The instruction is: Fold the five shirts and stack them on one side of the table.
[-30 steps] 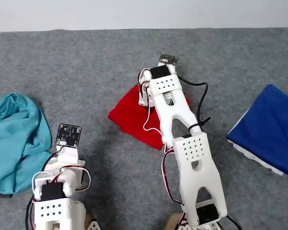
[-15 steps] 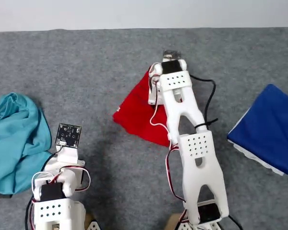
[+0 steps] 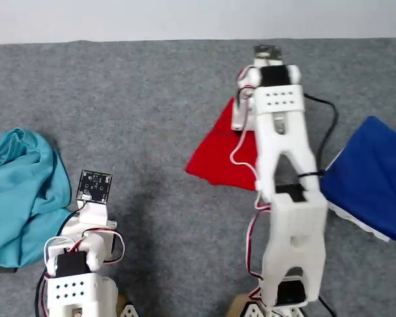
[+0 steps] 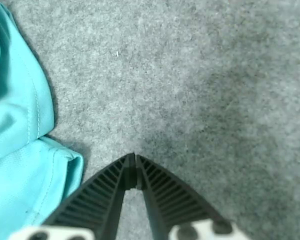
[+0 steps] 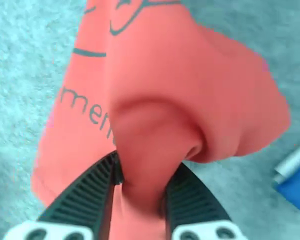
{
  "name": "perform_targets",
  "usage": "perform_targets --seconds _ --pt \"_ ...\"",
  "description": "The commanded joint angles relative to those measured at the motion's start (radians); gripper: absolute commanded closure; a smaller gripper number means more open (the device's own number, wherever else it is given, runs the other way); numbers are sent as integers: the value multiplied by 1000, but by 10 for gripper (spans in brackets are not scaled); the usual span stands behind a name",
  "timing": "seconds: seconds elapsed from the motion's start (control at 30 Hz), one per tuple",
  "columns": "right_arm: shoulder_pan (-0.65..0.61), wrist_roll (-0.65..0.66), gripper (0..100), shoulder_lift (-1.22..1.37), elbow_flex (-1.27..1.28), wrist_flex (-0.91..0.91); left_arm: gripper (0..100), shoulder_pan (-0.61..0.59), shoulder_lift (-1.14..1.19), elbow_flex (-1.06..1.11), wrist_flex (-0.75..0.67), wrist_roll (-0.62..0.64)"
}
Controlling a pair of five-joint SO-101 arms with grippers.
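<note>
— Shirts, going left to right: where did each one lie from above?

— At nine o'clock the teal shirt point(image 3: 16, 191) lay in a crumpled heap at the table's edge. Past the middle, toward one o'clock, the red shirt point(image 3: 214, 152) was drawn up to a point beneath the right arm point(image 3: 287, 198). At three o'clock the blue shirt point(image 3: 373, 175) lay folded flat, with a white layer point(image 3: 346, 214) peeking out under its near edge.

— What did the wrist cameras add to that?

— The left one showed the left gripper point(image 4: 135, 172) closed tip to tip, holding nothing, over bare felt. A stitched hem of the teal cloth lay just beside one finger. The right one showed the right gripper point(image 5: 140, 175) pinched tight on a bunched ridge of the red fabric. From above, the arm covered that part of the cloth. That close view also gave dark printed lettering point(image 5: 85, 107) on the red cloth. A corner of the blue shirt lay near the red one, not touching it.

— And the surface, the room?

— Grey felt point(image 3: 138, 99) covered the table from side to side. A pale wall point(image 3: 185, 20) ran along the far edge at twelve o'clock. The left arm point(image 3: 79, 277) sat at seven o'clock.
</note>
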Motion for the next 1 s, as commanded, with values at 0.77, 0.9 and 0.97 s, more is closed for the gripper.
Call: perform_targets --seconds 0.77,0.9,0.97 --pt "541 327 989 -268 57 -7 993 6 -8 -4 -17 6" --pt "610 370 989 -234 57 -61 993 6 -8 -4 -17 6" --pt "634 384 989 -217 57 -74 993 6 -8 -4 -17 6"
